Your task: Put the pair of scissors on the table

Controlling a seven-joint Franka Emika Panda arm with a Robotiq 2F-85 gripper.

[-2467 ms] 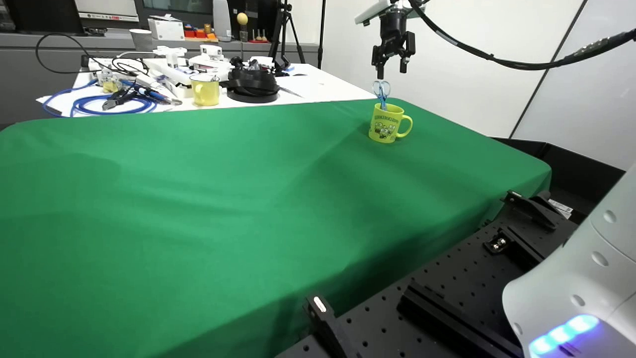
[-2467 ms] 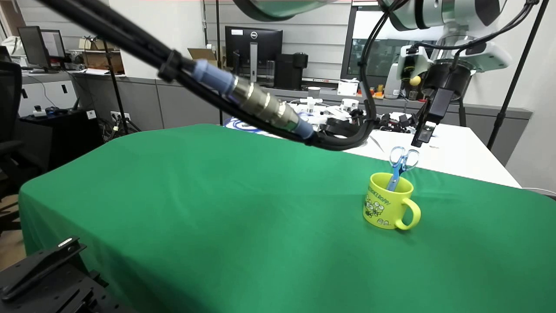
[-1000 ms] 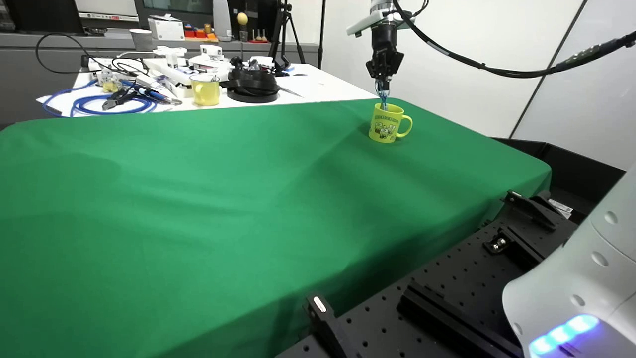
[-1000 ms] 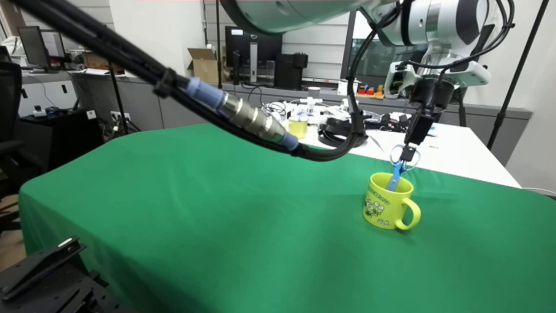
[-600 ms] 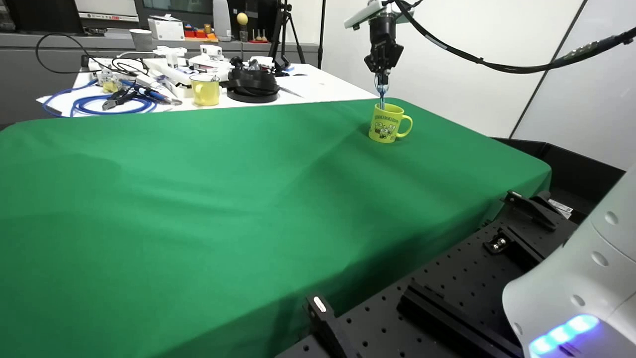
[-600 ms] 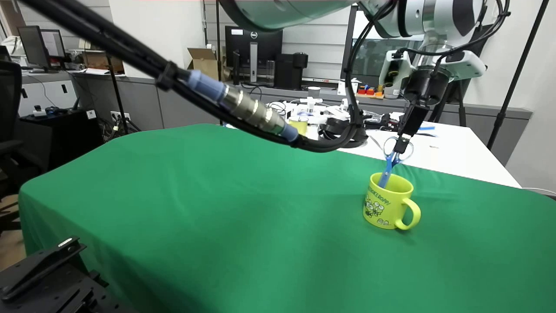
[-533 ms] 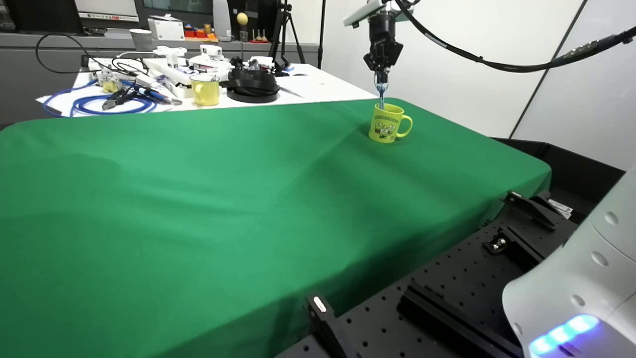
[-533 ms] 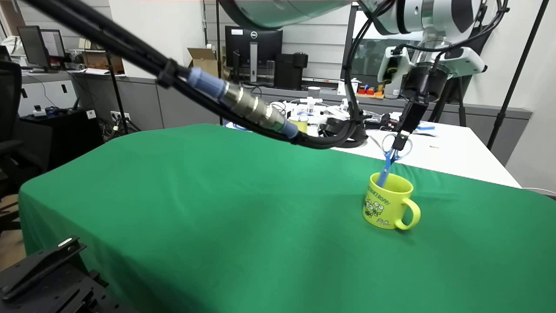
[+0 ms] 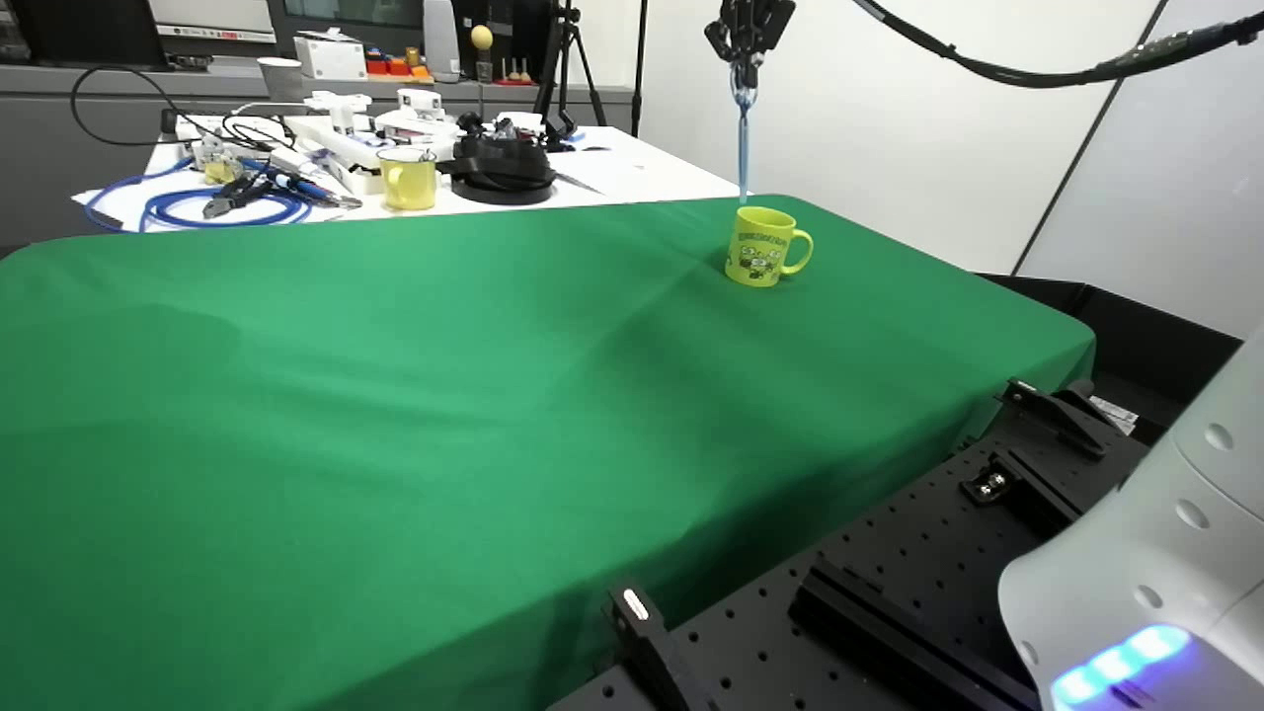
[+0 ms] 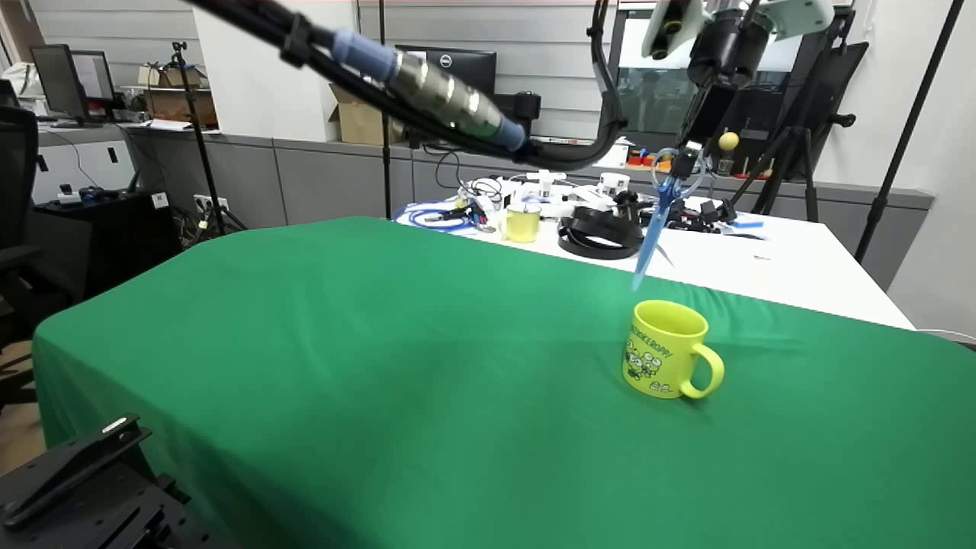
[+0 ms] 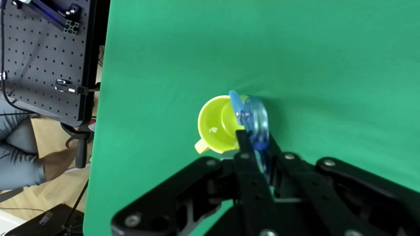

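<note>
Wrist view showed the gripper [image 11: 257,138] with its fingers pressed together around the light-blue handles of the pair of scissors [image 11: 252,114], and the scissors hid a part of the rim of the yellow-green mug [image 11: 211,123] below. This mug stood upright on the table [image 11: 328,72], nearer to the edge at the left, while a wide green stretch of the table spread to the right. Beyond this edge were a black perforated board [image 11: 46,62] and a person's leg [image 11: 21,164]. In an exterior view, the scissors hung with the tip downward, just above the mug, which was standing near the far right corner; from there the green surface extended broadly to the left and toward the camera. Next to the far edge was a white table [image 9: 647,168] carrying a plain yellow mug [image 9: 408,183] and a black coiled strap [image 9: 504,178], both well apart from the gripper. In an exterior view, a thick cable [image 10: 435,85] with a metal connector hung high, to the left of the gripper; the scissors were tilted, and a narrow gap separated their tip from the mug's rim, the nearest obstacle under it. An office chair [image 10: 15,252] stood beyond the left edge.
</note>
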